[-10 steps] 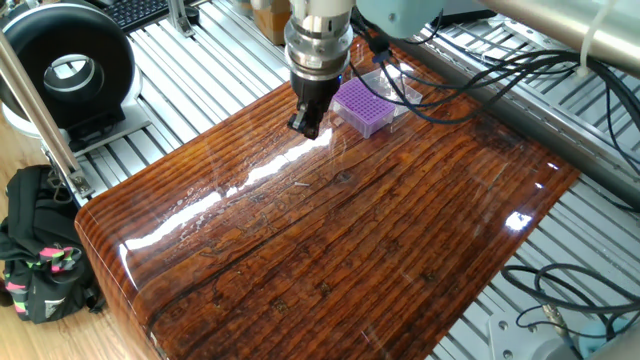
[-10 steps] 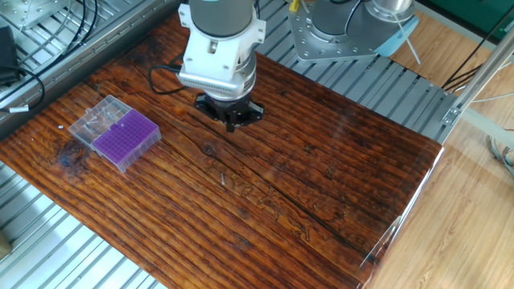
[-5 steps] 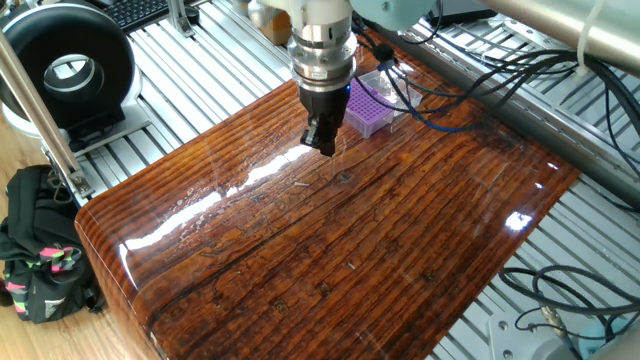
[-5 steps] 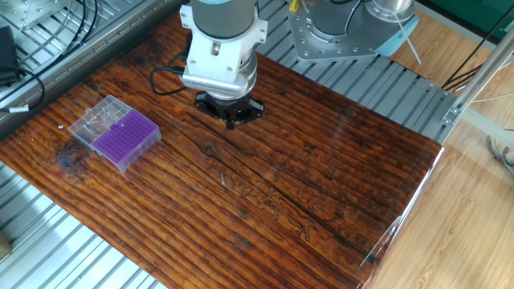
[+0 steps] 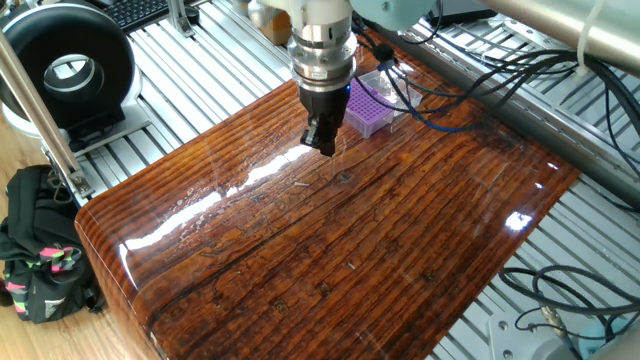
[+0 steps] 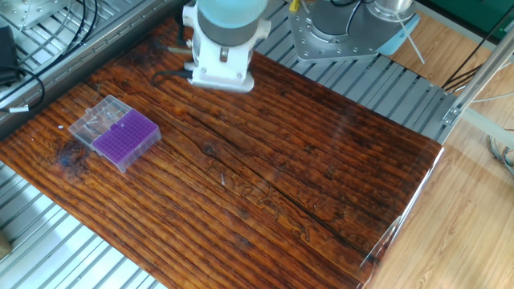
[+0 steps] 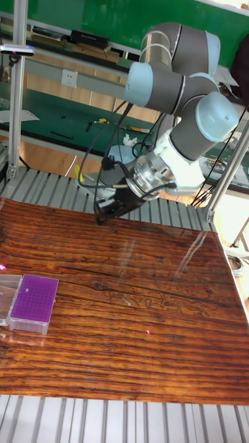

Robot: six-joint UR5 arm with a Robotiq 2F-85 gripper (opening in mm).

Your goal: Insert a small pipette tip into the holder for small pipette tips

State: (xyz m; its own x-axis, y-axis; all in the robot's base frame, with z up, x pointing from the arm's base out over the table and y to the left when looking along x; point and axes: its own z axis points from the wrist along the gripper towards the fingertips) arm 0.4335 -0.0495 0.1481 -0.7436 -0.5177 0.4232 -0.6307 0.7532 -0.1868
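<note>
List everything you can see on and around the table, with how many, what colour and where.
Table: 1, glossy brown wood, centre, on a slatted metal frame.
Tip holder: 1, purple with a clear lid part attached, near one table edge, apart from the gripper.
Small white speck: 1, on the wood; too small to identify.
Black ring device: 1, on the frame beyond a table corner.
Black bag: 1, on the floor beside the table.
Cables: several, black and blue, behind the table.
Metal base plate: 1, grey, at the far edge.
Arm: 1, grey and light blue, over the table.
Gripper: 1, black, tilted, well above the wood; open or shut unclear.
</note>
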